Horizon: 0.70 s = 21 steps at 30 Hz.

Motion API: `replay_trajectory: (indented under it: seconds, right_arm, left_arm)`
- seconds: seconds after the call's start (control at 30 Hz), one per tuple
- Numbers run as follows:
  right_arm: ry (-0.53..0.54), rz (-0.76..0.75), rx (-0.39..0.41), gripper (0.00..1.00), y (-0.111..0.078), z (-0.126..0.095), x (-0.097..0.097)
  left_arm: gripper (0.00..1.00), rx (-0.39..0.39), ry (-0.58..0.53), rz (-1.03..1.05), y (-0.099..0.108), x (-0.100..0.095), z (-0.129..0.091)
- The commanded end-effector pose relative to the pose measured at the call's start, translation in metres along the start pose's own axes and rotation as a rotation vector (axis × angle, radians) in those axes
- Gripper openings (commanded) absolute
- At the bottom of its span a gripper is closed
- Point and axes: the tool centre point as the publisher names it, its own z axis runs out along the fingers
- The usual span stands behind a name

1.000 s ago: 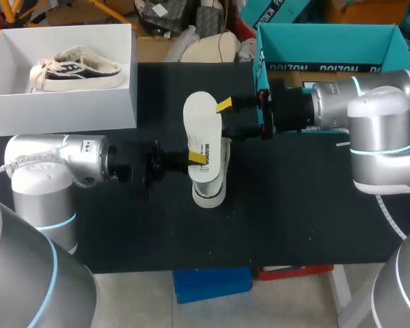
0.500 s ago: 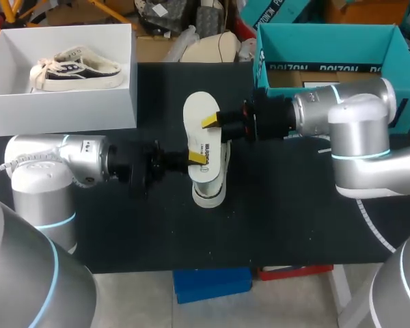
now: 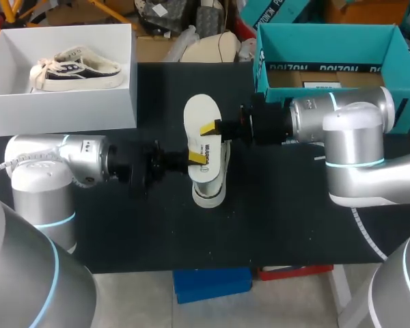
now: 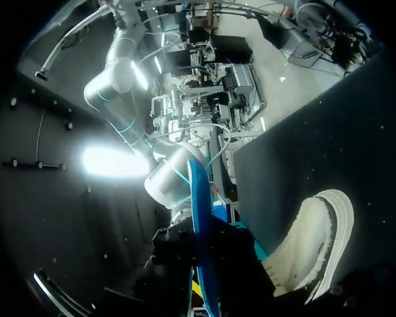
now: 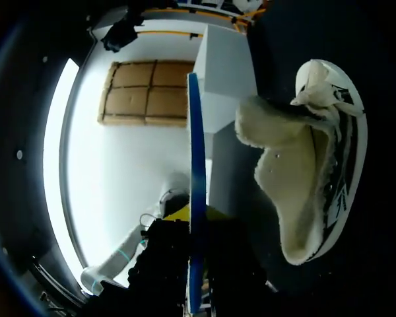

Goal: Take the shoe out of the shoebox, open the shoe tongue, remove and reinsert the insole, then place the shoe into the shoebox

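Insole (image 3: pixel 200 113), white, above the shoe (image 3: pixel 210 186) at mid-table: my left gripper (image 3: pixel 196 158) clamped its lower part; my right gripper (image 3: pixel 208 128) had just slid in and closed on it too, readying reinsertion, I judged.

Your head view is evenly lit from overhead: the black worktop (image 3: pixel 294 225) swallows the light and carries hardly any shadow, while the insole (image 3: pixel 199 116) and shoe (image 3: pixel 208 188) stand out bright. In your left wrist view a lamp flares into white glare against dim surroundings. In your right wrist view a broad bright glow sits behind the insole.
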Motion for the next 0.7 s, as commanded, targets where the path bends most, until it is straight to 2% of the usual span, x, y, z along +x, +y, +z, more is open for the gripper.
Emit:
replay_trajectory:
  seconds: [0.03, 0.07, 0.1, 0.13, 0.17, 0.2, 0.23, 0.43, 0.5, 0.63, 0.7]
  right_arm:
    - [-0.005, 0.0, -0.015, 0.0, -0.005, 0.001, 0.003]
    - [-0.005, 0.0, -0.015, 0.0, -0.005, 0.001, 0.003]
    - [-0.005, 0.0, -0.015, 0.0, -0.005, 0.001, 0.003]
    - [-0.005, 0.0, -0.015, 0.0, -0.005, 0.001, 0.003]
    - [-0.005, 0.0, -0.015, 0.0, -0.005, 0.001, 0.003]
    - [-0.005, 0.0, -0.015, 0.0, -0.005, 0.001, 0.003]
    - [-0.005, 0.0, -0.015, 0.0, -0.005, 0.001, 0.003]
    - [-0.005, 0.0, -0.015, 0.0, -0.005, 0.001, 0.003]
    - [-0.005, 0.0, -0.015, 0.0, -0.005, 0.001, 0.003]
    - [-0.005, 0.0, -0.015, 0.0, -0.005, 0.001, 0.003]
    - [-0.005, 0.0, -0.015, 0.0, -0.005, 0.001, 0.003]
  left_arm:
    - [0.0, -0.005, 0.003, 0.003, -0.001, -0.001, 0.001]
    - [0.0, -0.005, 0.003, 0.003, -0.001, -0.001, 0.001]
    - [0.07, -0.005, 0.003, 0.003, -0.001, -0.001, 0.001]
    - [0.21, -0.001, 0.008, 0.011, -0.002, -0.002, 0.0]
    - [0.29, 0.004, 0.018, 0.024, -0.003, -0.003, -0.001]
    - [0.45, -0.004, 0.037, 0.03, -0.004, -0.004, -0.003]
    - [1.0, -0.021, 0.054, 0.028, -0.005, -0.006, -0.006]
    - [1.0, -0.058, 0.22, 0.073, -0.012, -0.011, -0.033]
    - [1.0, -0.081, 0.314, 0.081, -0.014, -0.013, -0.043]
    - [1.0, -0.13, 0.444, 0.072, -0.016, -0.026, -0.055]
    - [1.0, -0.129, 0.494, 0.096, -0.016, -0.035, -0.054]
